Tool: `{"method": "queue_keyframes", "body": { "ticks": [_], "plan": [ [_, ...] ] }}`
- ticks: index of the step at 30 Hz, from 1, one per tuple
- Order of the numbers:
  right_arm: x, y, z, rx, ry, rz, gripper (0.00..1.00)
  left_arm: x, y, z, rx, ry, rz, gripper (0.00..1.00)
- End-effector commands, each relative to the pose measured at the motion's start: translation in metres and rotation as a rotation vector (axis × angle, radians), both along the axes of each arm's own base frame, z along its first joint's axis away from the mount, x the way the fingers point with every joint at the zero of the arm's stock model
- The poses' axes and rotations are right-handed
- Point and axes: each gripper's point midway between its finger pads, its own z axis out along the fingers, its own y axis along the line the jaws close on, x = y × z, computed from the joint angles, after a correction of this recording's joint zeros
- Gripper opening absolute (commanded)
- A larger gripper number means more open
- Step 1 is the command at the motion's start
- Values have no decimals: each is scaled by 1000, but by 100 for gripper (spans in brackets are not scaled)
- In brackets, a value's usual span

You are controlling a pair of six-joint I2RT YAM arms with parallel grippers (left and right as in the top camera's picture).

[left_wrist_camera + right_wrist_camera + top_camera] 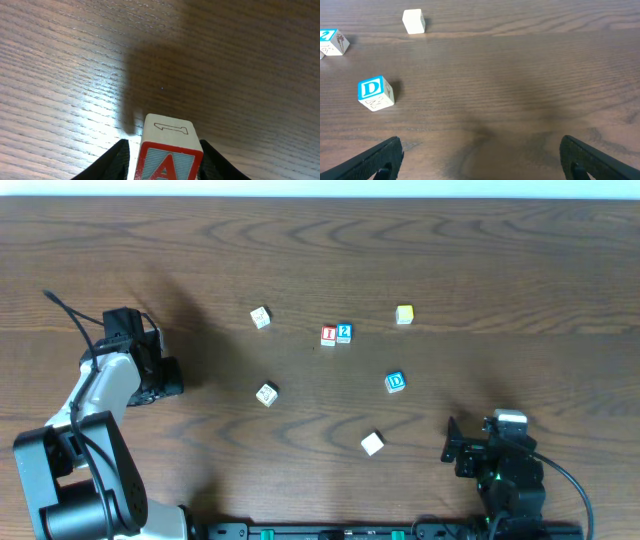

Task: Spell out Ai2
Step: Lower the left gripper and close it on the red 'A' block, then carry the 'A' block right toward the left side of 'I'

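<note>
— Left gripper (164,149)?
— Mine: clamped on the A block (168,132), at the table's (500,260) left side.
— Right gripper (480,150)?
— Mine too — spread wide apart, near the front edge; D block (375,93) ahead, to the left.
— Farther out?
— Red I block (328,335) touching the 2 block (344,332), mid-table.

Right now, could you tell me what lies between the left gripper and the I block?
Two whitish blocks: the overhead view shows one toward the back and one toward the front, between left gripper and I block.
</note>
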Motion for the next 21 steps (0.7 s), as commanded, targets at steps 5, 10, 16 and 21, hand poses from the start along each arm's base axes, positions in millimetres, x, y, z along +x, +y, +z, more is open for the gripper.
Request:
{"method": "queue_keyframes", "body": {
  "ticks": [5, 10, 16, 21],
  "plan": [
    [0, -1, -1, -3, 0, -4, 99, 2, 4, 0, 16, 1, 4, 37],
    [0, -1, -1, -3, 0, -4, 99, 2, 4, 0, 14, 1, 11, 33],
    [0, -1, -1, -3, 0, -4, 99, 3, 4, 0, 9, -3, 22, 30],
    [0, -1, -1, -3, 0, -4, 99, 12, 3, 8, -11, -28, 68, 24]
  ]
}}
